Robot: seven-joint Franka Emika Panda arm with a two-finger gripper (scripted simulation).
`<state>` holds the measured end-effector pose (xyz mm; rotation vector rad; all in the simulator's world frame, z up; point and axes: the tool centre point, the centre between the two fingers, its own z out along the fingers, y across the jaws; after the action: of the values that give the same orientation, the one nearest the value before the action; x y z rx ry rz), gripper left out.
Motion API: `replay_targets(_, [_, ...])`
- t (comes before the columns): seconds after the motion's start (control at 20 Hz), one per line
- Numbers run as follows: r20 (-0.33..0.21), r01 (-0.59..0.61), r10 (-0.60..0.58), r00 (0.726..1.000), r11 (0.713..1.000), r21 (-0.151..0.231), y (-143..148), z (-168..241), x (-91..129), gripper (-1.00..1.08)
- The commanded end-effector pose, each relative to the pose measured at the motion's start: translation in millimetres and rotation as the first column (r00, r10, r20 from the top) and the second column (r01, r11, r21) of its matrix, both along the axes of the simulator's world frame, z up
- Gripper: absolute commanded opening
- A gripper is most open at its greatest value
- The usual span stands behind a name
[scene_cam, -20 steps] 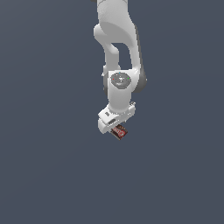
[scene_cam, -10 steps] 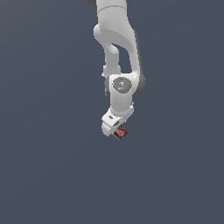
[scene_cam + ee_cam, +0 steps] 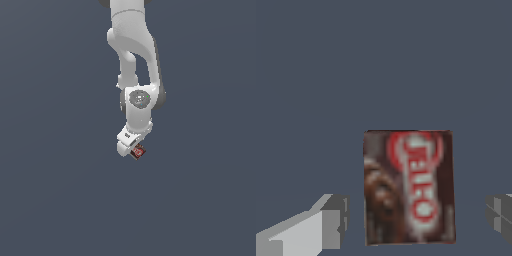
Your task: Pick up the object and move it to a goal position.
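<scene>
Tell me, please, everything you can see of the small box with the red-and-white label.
The box is flat, rectangular, dark brown, with a red-and-white label on the face turned to the wrist camera. It lies between the fingers, a gap visible on each side, so no contact shows. In the exterior view it sits at the gripper tip.

light: we see even, soft light on a flat slate-grey backdrop | shadows: only mild shading down the white arm, none cast | glare: none | sharpness: box label blurry and blocky in the wrist view | edges: no distortion
</scene>
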<state>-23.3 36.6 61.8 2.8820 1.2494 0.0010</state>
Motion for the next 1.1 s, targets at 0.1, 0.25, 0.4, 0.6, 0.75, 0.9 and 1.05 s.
replay_targets(0.1, [-0.001,-0.002,0.002,1.0,1.0,0.0,0,-17,-1,1.0])
replay_targets(0.25, [-0.001,-0.004,0.004,1.0,1.0,0.0,0,-32,-2,1.0])
replay_targets(0.4, [-0.001,-0.005,0.005,1.0,1.0,0.0,0,-42,-1,1.0])
replay_targets(0.6, [-0.001,-0.005,0.005,1.0,1.0,0.0,0,-46,-1,1.0])
replay_targets(0.75, [-0.001,-0.005,0.005,1.0,1.0,0.0,0,-46,-1,-1.0])
replay_targets(0.9, [-0.001,-0.005,0.005,1.0,1.0,0.0,0,-46,-1,-1.0])
replay_targets(1.05, [-0.001,-0.005,0.005,1.0,1.0,0.0,0,-46,-1,-1.0])
